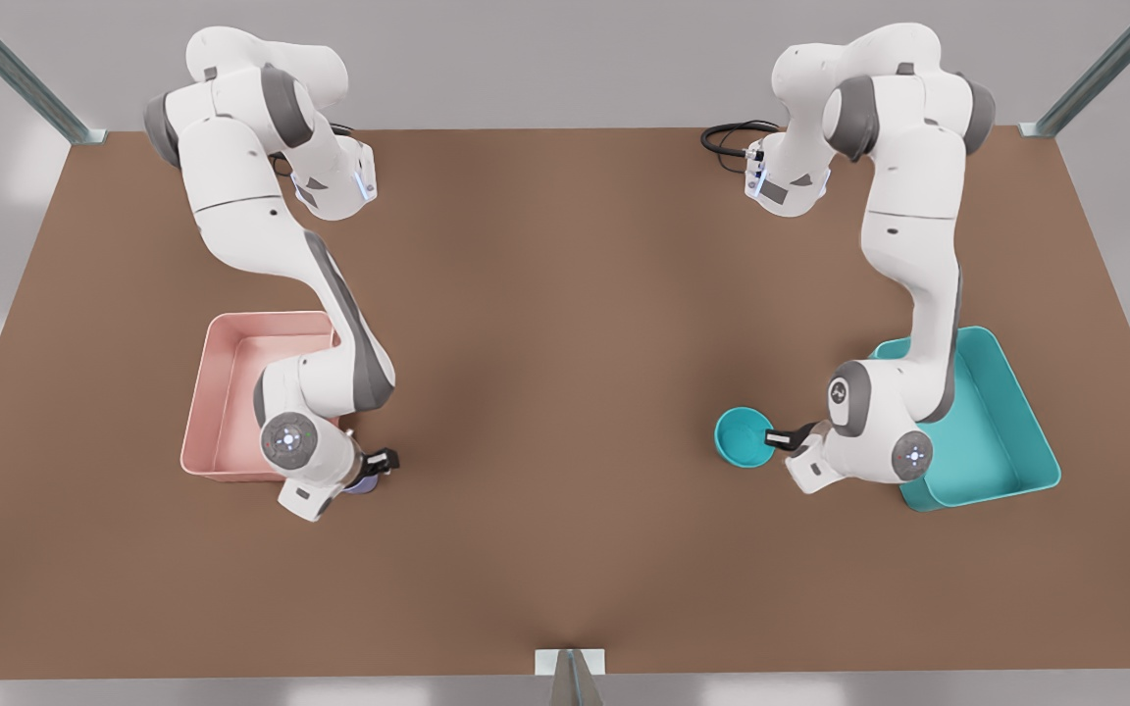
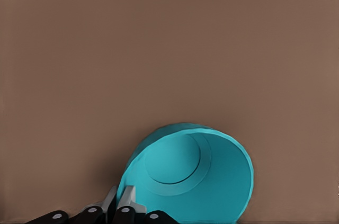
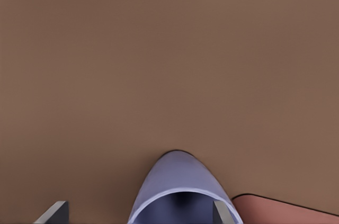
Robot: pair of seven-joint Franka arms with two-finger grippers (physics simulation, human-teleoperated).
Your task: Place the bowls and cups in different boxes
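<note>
Fingers, left gripper (image 1: 779,437): pinching together on the rim of the teal bowl (image 1: 744,437), one finger inside the wall and one outside, as seen in the left wrist view (image 2: 123,205).
Fingers, right gripper (image 1: 376,465): standing apart, one outside the lavender cup (image 3: 180,195) and the other over its mouth, just inside the rim; contact with the cup wall not resolvable, so grip uncertain.
Bowl position: sitting on the brown table (image 1: 565,392), on the side of the gripper away from the teal box (image 1: 1006,431), which is lying just behind the left arm's wrist.
Cup position: standing just beside the near corner of the pink box (image 1: 222,392), mostly hidden under the wrist in the front view (image 1: 361,484).
Governing relation: each piece lying nearest its own arm and box; likely calling for a short carry back over the box wall.
Risk: rim pinch possibly letting the bowl tilt.
</note>
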